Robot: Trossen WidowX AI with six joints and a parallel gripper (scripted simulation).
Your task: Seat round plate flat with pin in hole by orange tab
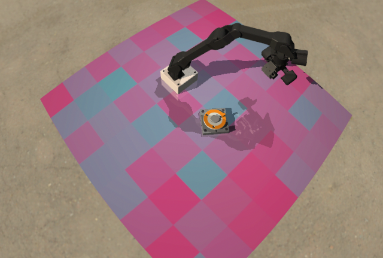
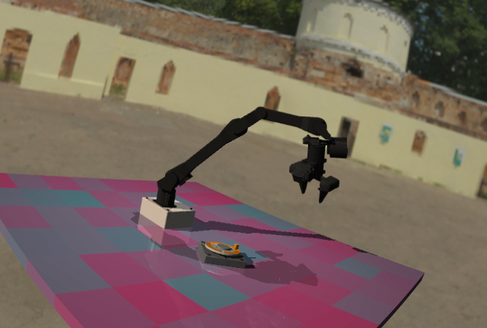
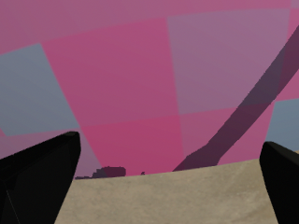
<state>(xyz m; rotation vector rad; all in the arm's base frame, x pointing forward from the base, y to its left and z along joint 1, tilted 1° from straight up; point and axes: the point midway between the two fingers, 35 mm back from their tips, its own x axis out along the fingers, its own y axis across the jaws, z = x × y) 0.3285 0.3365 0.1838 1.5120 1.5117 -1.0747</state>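
Observation:
The round plate (image 1: pixel 206 123) (image 2: pixel 230 253), white with an orange ring, sits around the grey post (image 1: pixel 215 119) (image 2: pixel 224 246) on the dark grey square base (image 1: pixel 211 131) (image 2: pixel 220 259). Its orange tab (image 1: pixel 223 115) (image 2: pixel 236 246) stands up on the plate's right side in the top and exterior views. Small dark spots show on the ring. The pin cannot be made out, and the plate's tilt is too small to judge surely. My gripper (image 1: pixel 279 77) (image 2: pixel 312 196) (image 3: pixel 173 147) is open and empty, high above the mat and well to the right of the base, touching nothing.
The arm (image 1: pixel 197 52) (image 2: pixel 208 151) reaches out from its pale mounting block (image 1: pixel 171 83) (image 2: pixel 179 220), which stands behind and left of the base. The checkered mat (image 1: pixel 201 175) (image 2: pixel 204 291) lies under both. Its far edge shows in the wrist view, with arm shadows across it.

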